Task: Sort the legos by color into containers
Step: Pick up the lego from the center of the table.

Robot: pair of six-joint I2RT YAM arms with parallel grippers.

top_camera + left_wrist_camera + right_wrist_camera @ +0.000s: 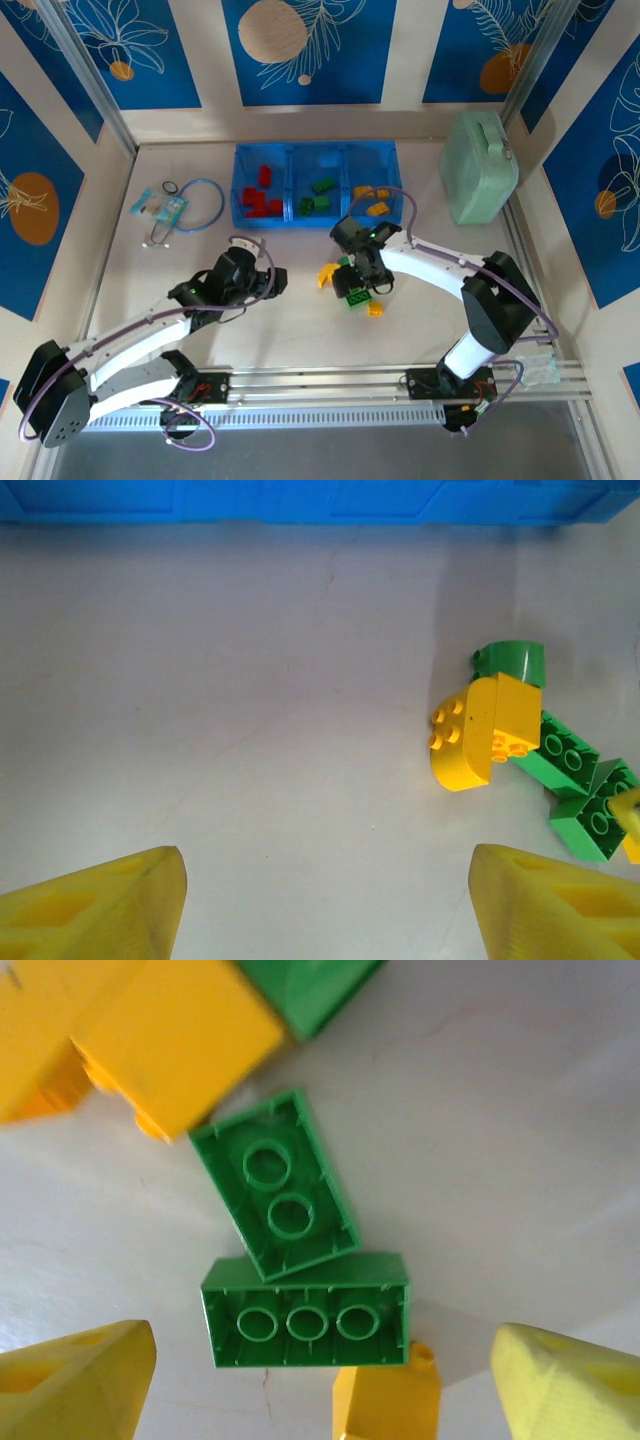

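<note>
The blue tray [288, 172] at the back holds red legos [262, 196] left, green legos [318, 193] middle, yellow legos [374, 200] right. Loose bricks lie mid-table: a yellow one [326, 275], green ones [357, 297] and a small orange one [375, 310]. My right gripper [360, 275] hovers open right over them; two upturned green bricks [305, 1315] and a yellow piece [390, 1400] lie between its fingers [75, 1380]. My left gripper [275, 280] stands open, left of the pile, with bare table between its fingers [95, 905]; the yellow brick [480, 730] and green bricks [575, 780] lie ahead right.
A pale mint-green case [478, 165] stands at the back right. A blue cable loop [195, 205] with a small packet [160, 205] lies at the back left. The tray's blue wall [300, 500] runs along the top of the left wrist view.
</note>
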